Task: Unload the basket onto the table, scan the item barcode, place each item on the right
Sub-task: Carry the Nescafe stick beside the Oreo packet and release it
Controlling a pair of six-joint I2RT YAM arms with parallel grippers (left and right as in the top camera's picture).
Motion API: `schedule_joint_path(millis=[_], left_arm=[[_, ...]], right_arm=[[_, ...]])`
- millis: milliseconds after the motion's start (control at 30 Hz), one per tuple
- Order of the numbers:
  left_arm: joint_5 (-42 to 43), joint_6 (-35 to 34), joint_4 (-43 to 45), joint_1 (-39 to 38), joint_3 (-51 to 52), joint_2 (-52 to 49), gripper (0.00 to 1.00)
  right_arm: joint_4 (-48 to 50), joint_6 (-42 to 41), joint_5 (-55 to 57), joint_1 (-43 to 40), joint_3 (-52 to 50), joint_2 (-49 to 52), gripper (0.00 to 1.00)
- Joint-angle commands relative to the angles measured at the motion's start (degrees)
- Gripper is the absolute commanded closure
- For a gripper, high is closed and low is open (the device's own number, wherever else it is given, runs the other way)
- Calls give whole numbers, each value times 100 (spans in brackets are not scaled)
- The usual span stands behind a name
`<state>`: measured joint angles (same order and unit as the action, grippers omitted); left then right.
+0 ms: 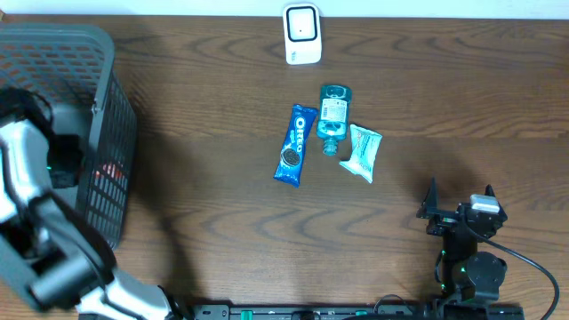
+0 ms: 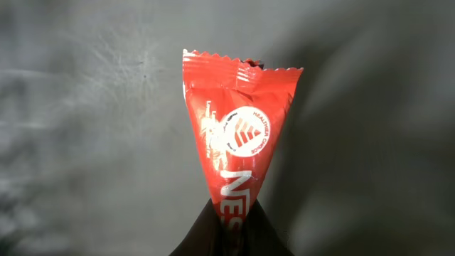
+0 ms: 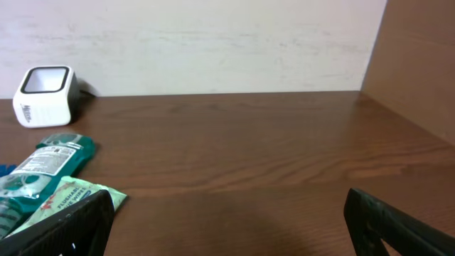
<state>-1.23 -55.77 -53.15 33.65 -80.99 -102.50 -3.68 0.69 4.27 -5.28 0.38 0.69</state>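
A dark brown wooden worktop (image 1: 222,231) runs beneath a pale wall. A dark grey plastic mesh basket (image 1: 107,53) sits at its left edge and a white boxy barcode scanner (image 1: 302,34) at the far centre. The left pincer (image 2: 231,231) is clenched on the narrow lower tip of a glossy red crimped-edge snack packet (image 2: 238,135). The packet stands upright against a grey background, seemingly inside the basket. The hold is only a thin pinch at one end, so the packet could slip out or swivel during a lift, or snag on the basket wall. Its barcode is not visible, so it may end up facing away from the scanner, which is well apart from it. The left arm (image 1: 18,169) bends down over the basket. The right pincer (image 3: 227,227) is raised at the near right, spread wide and empty.
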Motion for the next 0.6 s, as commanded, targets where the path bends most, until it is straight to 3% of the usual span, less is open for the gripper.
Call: schedule_joint_path(millis=[0, 400, 567], left_arm=[[59, 221, -33, 15, -243, 1115, 93], [155, 221, 409, 13, -251, 4111, 93], [1298, 219, 706, -160, -251, 4977, 93]], right_arm=[[-20, 66, 11, 55, -7, -31, 1], [-20, 66, 11, 57, -7, -31, 1], [-20, 66, 11, 55, -7, -31, 1]])
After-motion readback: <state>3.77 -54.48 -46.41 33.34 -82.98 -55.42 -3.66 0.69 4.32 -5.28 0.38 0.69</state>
